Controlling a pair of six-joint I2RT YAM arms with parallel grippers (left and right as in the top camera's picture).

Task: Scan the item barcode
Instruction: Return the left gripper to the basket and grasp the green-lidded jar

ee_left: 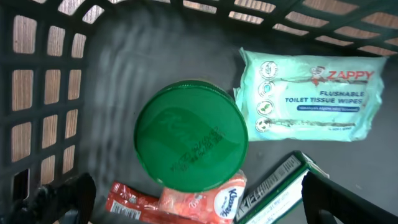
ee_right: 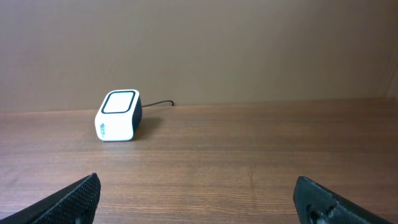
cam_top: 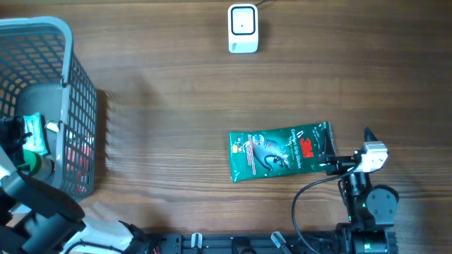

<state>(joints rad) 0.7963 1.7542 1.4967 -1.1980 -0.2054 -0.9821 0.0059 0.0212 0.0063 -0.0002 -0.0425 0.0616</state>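
Here, one flat green plastic pouch (cam_top: 280, 153) with a red logo, white print and a black strip at its right end lies on the wooden desk (cam_top: 176, 92), right of the middle and closer to the near edge. One white boxy scanner (cam_top: 243, 28) stands at the far edge. One grey plastic basket (cam_top: 67, 42) at the left edge holds one jar with a round green lid (ee_left: 191, 144), one pale wipes pack (ee_left: 311, 93), one orange tissue pack (ee_left: 186, 202) and one green-and-white carton (ee_left: 273, 186). The right gripper (cam_top: 332, 161), spread wide, is at the pouch's right end. The left gripper (ee_left: 199, 205), also spread, hangs inside the basket.
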